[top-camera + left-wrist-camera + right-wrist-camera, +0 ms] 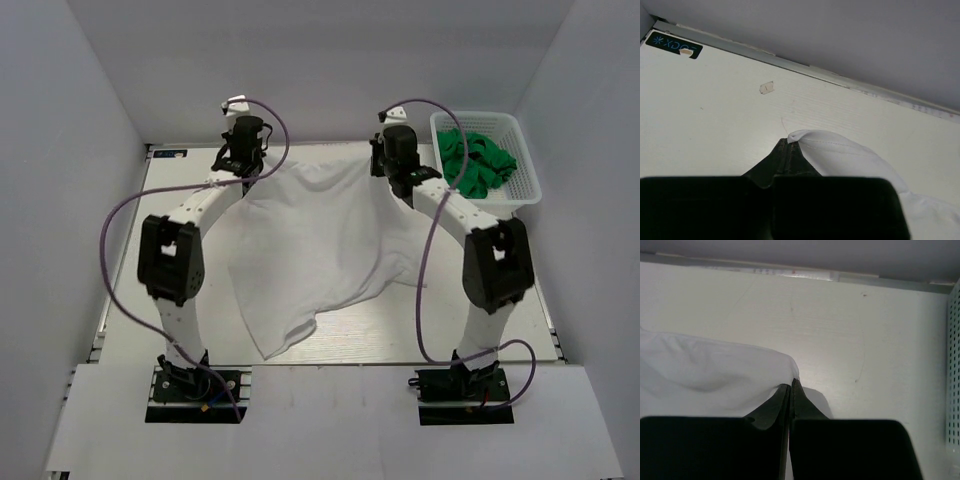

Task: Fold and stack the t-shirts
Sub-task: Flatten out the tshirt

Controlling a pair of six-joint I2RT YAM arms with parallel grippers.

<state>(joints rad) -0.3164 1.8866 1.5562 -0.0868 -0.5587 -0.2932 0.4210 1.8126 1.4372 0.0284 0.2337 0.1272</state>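
around: white lattice basket holding green t-shirts, far right of bench | left claw: pinched closed on edge of white t-shirt | right claw: pinched closed on its other far edge

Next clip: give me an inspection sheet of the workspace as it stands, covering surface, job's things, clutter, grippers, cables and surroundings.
Surface: white table, with a small pale mark near its far edge.
Job's things: white t-shirt spread out unfolded between the arms; green t-shirts bunched in the basket at the far right.
Clutter: nothing seen.
Grippers: left gripper and right gripper are each shut on the white t-shirt's far edge.
Cables: purple cables loop from base to wrist on each arm.
Surroundings: plain pale walls on three sides; dark label at the table's far left corner.
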